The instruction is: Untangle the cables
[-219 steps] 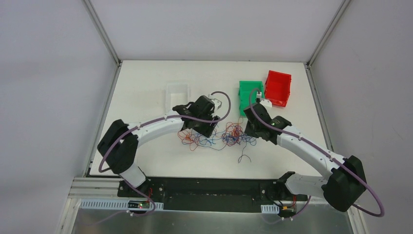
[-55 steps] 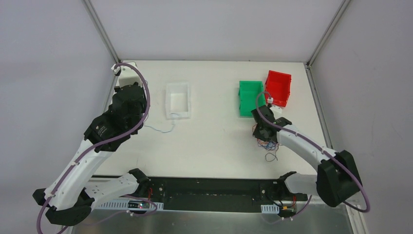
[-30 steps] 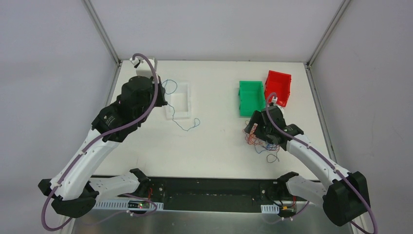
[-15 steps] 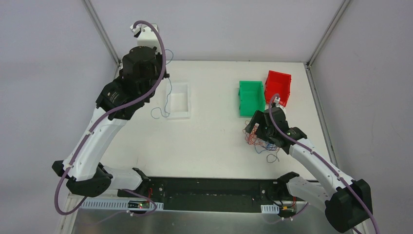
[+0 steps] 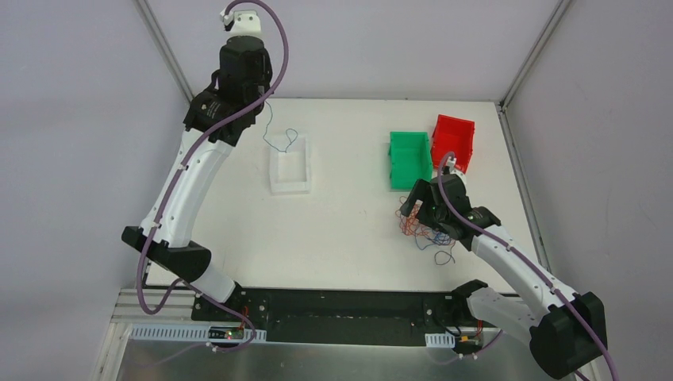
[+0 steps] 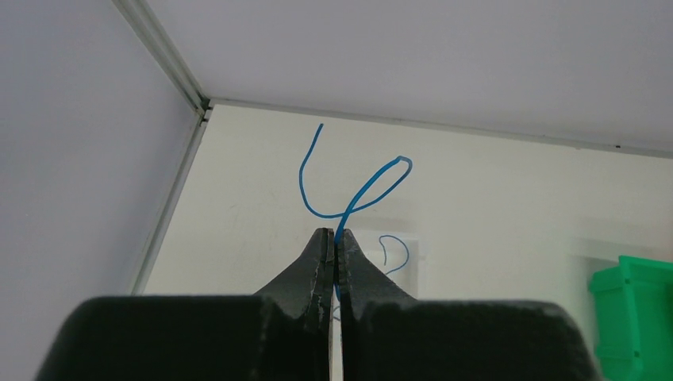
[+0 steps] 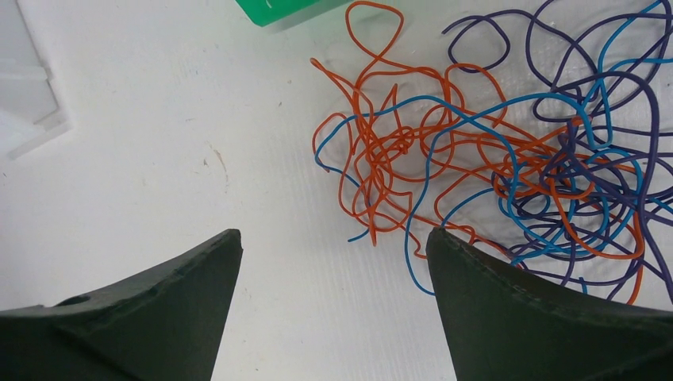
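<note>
Two arms are well apart. High over the table's 10 o'clock corner, the left gripper (image 6: 334,234) has its fingers pressed together on one blue cable (image 6: 302,171). It pinches this cable somewhere along its length, and the free parts curl in the air. One loop hangs close to the far rim of the white tray (image 5: 290,184); I cannot tell if it touches.

All other cables (image 7: 403,143), orange-red, blue and dark purple, lie in one tangle on the table at about 4 o'clock, just at 6 o'clock from the green bin (image 5: 409,159). The right gripper (image 7: 332,238) is low at this tangle with its fingers spread wide, and some strands reach between them, not gripped.
</note>
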Motion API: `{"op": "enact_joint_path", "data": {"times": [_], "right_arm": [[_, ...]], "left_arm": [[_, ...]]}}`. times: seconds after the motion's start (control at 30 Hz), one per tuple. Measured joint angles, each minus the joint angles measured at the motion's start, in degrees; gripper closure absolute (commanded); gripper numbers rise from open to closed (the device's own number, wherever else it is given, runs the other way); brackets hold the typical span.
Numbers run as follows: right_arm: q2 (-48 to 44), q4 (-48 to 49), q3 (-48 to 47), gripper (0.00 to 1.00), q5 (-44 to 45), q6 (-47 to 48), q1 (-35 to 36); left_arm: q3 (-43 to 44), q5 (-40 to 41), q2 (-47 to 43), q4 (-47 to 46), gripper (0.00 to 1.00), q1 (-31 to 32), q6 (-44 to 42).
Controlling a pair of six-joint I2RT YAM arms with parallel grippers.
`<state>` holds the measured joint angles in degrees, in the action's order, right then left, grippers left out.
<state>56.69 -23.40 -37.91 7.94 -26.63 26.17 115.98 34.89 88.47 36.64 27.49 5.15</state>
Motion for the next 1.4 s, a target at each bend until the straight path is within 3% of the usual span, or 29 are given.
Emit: {"op": "enact_joint_path", "data": {"times": [0.57, 1.03, 1.23, 1.4], "right_arm": [[-0.04, 0.31, -0.57, 0.1, 0.35, 0.42, 0.0], [-3.48, 0.28, -0.26, 0.1, 0.35, 0.39, 0.0], [-3.69, 0.02, 0.26, 0.1, 0.31, 0.42, 0.0], [-3.87, -0.13, 0.26, 0.1, 0.22, 0.39, 0.0]], "left_arm": [[-13.6, -7.87, 3.19, -0.46, 1.0, -3.34, 9.55], [-30.49, -10.91, 8.24, -9.7, 1.0, -3.54, 12.24], [-29.88, -10.82, 10.21, -12.31, 1.0, -3.58, 10.19], [-23.32, -10.08, 14.73, -15.23, 1.0, -4.09, 7.56]]}}
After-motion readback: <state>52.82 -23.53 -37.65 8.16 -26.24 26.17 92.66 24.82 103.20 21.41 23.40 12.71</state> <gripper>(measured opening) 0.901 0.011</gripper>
